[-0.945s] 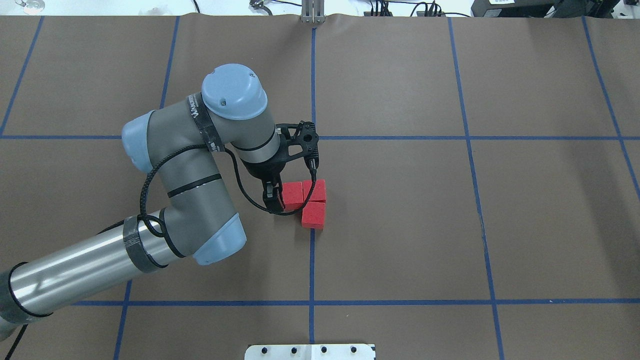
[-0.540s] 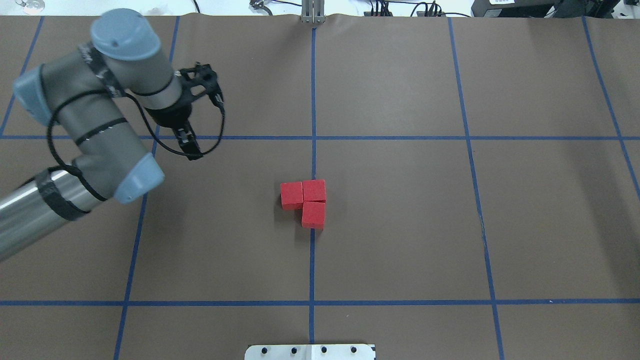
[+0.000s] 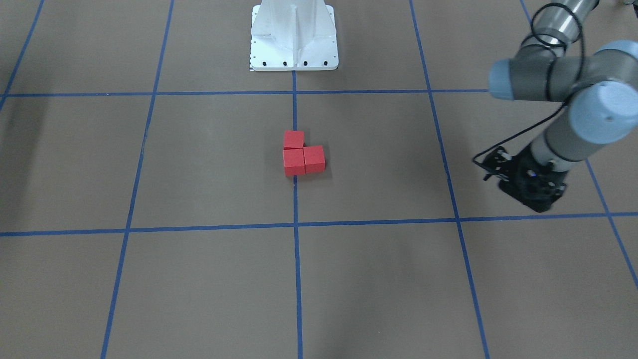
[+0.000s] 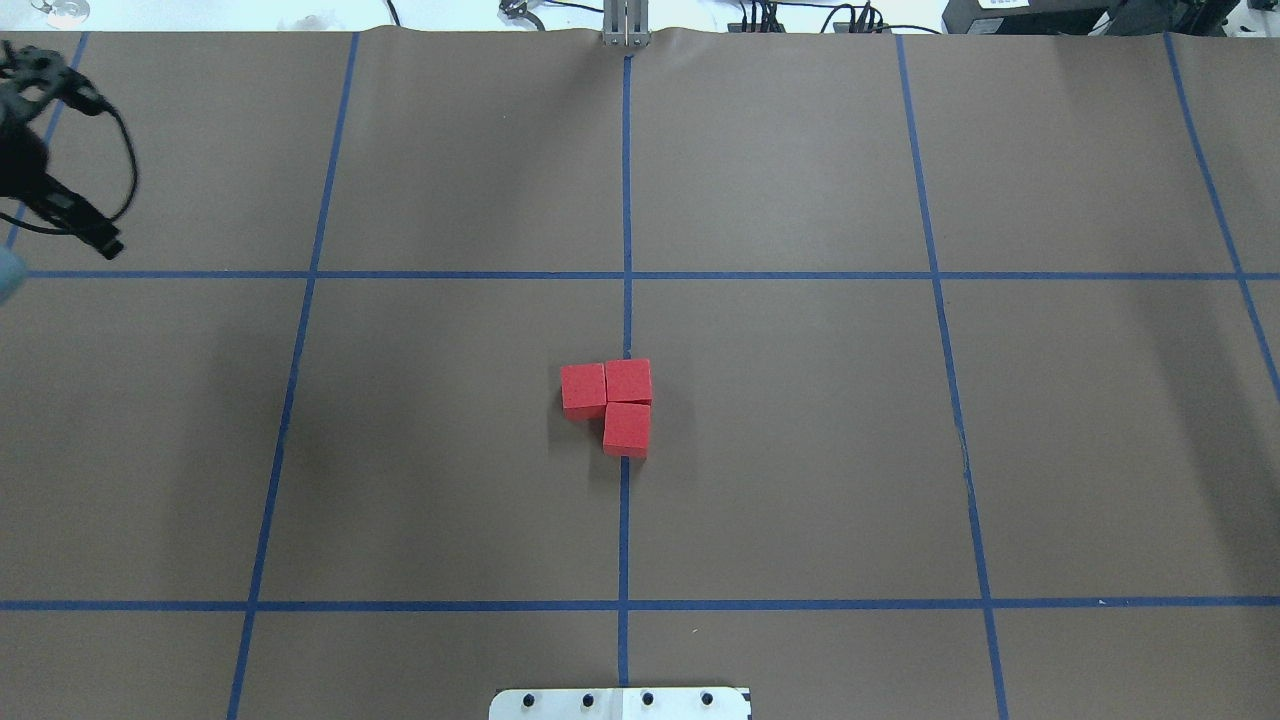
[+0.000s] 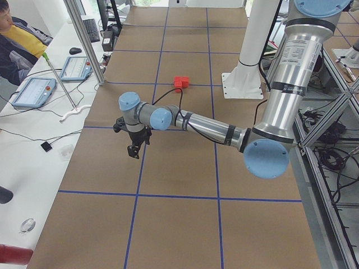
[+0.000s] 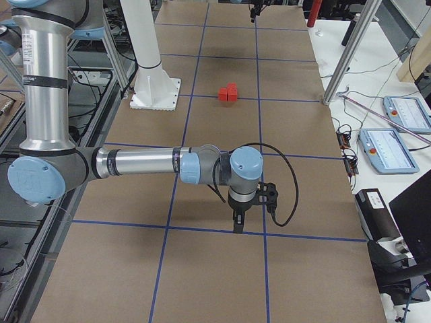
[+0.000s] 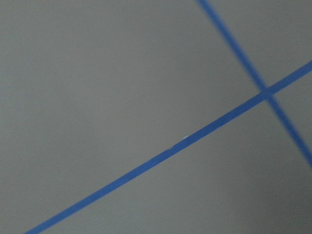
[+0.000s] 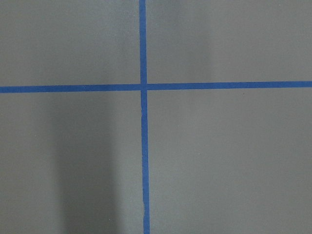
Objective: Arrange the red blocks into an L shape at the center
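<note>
Three red blocks lie touching in an L on the brown centre floor, on the middle vertical tape line. They also show in the front view, the left view and the right view. My left gripper is at the overhead view's far left edge, far from the blocks and holding nothing; it also shows in the front view and the left view. It is open. My right gripper hangs over a tape line far from the blocks; I cannot tell its state.
The white metal base stands at the near edge behind the blocks. A side bench with tablets and a seated person lies beyond the far edge. Both wrist views show only brown floor and blue tape.
My left arm has pulled away from beside the red blocks, up and to the far left edge of the overhead view. The three blocks have not moved.
</note>
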Available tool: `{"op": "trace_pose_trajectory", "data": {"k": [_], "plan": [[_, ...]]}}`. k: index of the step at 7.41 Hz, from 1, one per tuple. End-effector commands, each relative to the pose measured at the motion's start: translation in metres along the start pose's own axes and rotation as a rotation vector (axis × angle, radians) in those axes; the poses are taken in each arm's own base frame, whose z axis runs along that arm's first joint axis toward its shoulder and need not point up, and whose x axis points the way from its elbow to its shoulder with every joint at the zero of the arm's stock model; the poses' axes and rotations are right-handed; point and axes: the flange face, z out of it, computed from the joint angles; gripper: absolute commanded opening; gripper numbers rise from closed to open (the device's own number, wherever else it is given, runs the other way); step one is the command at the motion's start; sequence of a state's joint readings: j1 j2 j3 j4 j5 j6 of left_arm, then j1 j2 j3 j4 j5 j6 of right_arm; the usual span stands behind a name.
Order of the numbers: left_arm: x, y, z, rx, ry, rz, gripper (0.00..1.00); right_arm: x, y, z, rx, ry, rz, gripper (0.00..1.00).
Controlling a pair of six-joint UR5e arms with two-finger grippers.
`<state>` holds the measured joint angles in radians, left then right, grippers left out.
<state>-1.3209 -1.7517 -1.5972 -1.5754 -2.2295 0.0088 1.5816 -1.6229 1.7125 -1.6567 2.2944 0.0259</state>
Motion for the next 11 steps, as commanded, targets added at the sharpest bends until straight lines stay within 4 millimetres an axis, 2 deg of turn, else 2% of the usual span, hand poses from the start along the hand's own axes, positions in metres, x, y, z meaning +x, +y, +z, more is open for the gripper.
{"op": "trace_pose_trajectory", "data": {"k": [1,2,5,6,11], "plan": [[-0.115,0.098,-0.03,0.035,-0.026,-0.143,1.0,-0.002,-0.001,-0.002,0.004,0.001,-0.005,0.99],[-0.117,0.105,-0.026,0.028,-0.025,-0.154,1.0,-0.001,-0.001,-0.001,0.002,0.001,0.0,0.99],[-0.115,0.102,-0.024,0.024,-0.029,-0.143,1.0,0.015,0.018,0.016,-0.035,0.006,0.023,0.99],[-0.114,0.101,-0.022,0.021,-0.028,-0.138,1.0,0.021,0.019,0.022,-0.047,0.01,0.036,0.99],[-0.11,0.099,-0.027,0.031,-0.025,-0.134,1.0,0.018,0.018,0.019,-0.042,0.004,0.025,0.99]]}}
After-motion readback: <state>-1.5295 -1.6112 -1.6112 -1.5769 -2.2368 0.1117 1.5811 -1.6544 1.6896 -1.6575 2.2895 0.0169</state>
